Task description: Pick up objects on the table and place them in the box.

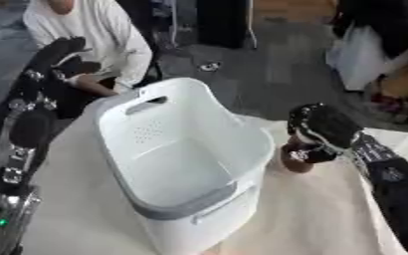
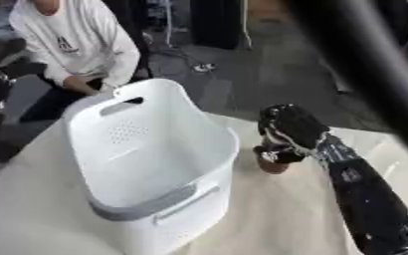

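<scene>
The right robot hand (image 2: 290, 130) is curling its black fingers down over a small brownish rounded object (image 2: 272, 163) that is held above the cream cloth-covered surface (image 2: 277, 214). Just to this robot hand's left, a tall white plastic basket-style box (image 1: 177, 154) with a grey rim is standing on the surface. The left robot hand (image 1: 61, 55) is hanging raised to the left of the box, fingers relaxed, gripping nothing.

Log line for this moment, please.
right hand: fingers curled on small brown object, right of white basket | left hand: raised, idle | basket: looks empty
</scene>
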`<move>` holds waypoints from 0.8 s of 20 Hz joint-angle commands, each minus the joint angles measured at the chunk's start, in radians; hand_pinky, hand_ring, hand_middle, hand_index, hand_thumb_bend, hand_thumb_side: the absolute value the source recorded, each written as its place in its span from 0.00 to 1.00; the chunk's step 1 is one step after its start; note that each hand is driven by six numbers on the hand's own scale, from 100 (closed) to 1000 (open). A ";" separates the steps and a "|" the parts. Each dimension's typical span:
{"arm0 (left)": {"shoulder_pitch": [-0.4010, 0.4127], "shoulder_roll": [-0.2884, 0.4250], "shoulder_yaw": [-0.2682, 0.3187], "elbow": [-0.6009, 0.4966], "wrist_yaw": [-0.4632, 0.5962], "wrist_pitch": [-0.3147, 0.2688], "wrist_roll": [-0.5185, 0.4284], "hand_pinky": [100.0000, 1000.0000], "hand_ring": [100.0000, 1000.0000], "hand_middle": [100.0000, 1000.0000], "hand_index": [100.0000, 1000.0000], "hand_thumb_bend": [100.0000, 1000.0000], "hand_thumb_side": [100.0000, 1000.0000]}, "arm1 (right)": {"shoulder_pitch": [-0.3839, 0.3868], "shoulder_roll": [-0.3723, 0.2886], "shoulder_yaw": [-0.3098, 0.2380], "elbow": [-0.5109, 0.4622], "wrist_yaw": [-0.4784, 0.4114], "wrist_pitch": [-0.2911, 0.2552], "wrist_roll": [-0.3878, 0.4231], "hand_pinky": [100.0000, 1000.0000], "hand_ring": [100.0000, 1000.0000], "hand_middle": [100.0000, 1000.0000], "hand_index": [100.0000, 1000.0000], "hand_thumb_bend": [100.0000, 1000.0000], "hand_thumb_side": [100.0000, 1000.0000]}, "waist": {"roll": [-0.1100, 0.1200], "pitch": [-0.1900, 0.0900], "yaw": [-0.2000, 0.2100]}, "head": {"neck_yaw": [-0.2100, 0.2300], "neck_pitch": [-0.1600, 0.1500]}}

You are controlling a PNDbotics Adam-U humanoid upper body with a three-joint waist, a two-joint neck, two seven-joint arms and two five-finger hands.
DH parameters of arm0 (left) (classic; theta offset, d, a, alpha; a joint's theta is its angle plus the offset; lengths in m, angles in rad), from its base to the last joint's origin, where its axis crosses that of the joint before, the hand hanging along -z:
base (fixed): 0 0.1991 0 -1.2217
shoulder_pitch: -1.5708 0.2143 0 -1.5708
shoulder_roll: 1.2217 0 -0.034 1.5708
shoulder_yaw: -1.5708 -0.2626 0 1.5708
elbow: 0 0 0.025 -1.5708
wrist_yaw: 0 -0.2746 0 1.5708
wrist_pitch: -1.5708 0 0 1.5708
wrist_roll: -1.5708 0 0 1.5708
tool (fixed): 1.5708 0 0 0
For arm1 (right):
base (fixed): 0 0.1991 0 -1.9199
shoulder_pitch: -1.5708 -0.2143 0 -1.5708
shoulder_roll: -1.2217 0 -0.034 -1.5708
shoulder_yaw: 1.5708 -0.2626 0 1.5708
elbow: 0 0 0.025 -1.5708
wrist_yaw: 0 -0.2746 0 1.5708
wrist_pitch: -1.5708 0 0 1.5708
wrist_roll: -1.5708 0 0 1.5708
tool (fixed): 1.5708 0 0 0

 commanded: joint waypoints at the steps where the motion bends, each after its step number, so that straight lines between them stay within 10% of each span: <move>1: -0.013 0.009 0.004 -0.016 0.005 -0.001 -0.001 1.00 0.75 0.92 1.00 0.38 1.00 | -0.011 -0.014 -0.007 0.029 -0.031 -0.149 -0.084 0.00 0.00 0.00 0.03 0.28 0.00 | 0.004 -0.007 0.002 | 0.011 -0.011; 3: -0.012 0.009 0.004 -0.016 0.005 0.000 -0.001 1.00 0.75 0.92 1.00 0.38 1.00 | -0.022 -0.018 -0.010 0.045 -0.072 -0.156 -0.036 0.00 0.00 0.00 0.03 0.11 0.00 | 0.004 -0.008 0.002 | 0.012 -0.009; 4: -0.011 0.009 0.003 -0.016 0.005 0.000 -0.002 1.00 0.75 0.92 1.00 0.38 1.00 | -0.031 -0.023 -0.010 0.051 -0.093 -0.159 -0.005 0.00 0.00 0.00 0.03 0.25 0.00 | 0.004 -0.010 0.002 | 0.012 -0.009; 12: -0.004 0.014 0.003 -0.016 0.006 0.002 -0.002 1.00 0.75 0.92 1.00 0.38 1.00 | -0.119 -0.062 0.000 0.037 -0.238 -0.174 0.227 0.00 0.00 0.00 0.02 0.27 0.00 | 0.001 -0.022 -0.006 | 0.014 -0.012; 13: -0.003 0.014 0.003 -0.016 0.006 0.002 -0.002 1.00 0.75 0.92 1.00 0.37 1.00 | -0.130 -0.066 0.001 0.033 -0.250 -0.176 0.247 0.00 0.00 0.00 0.02 0.44 0.00 | 0.001 -0.023 -0.007 | 0.016 -0.011; 14: -0.002 0.014 0.003 -0.016 0.006 0.002 -0.002 1.00 0.75 0.92 1.00 0.38 1.00 | -0.139 -0.069 0.003 0.030 -0.261 -0.177 0.266 0.00 0.00 0.00 0.02 0.27 0.00 | 0.000 -0.024 -0.008 | 0.017 -0.010; 16: 0.000 0.015 0.003 -0.016 0.005 0.003 -0.002 1.00 0.75 0.92 1.00 0.38 1.00 | -0.156 -0.072 0.005 0.023 -0.278 -0.181 0.303 0.00 0.00 0.00 0.02 0.28 0.00 | 0.000 -0.025 -0.010 | 0.019 -0.008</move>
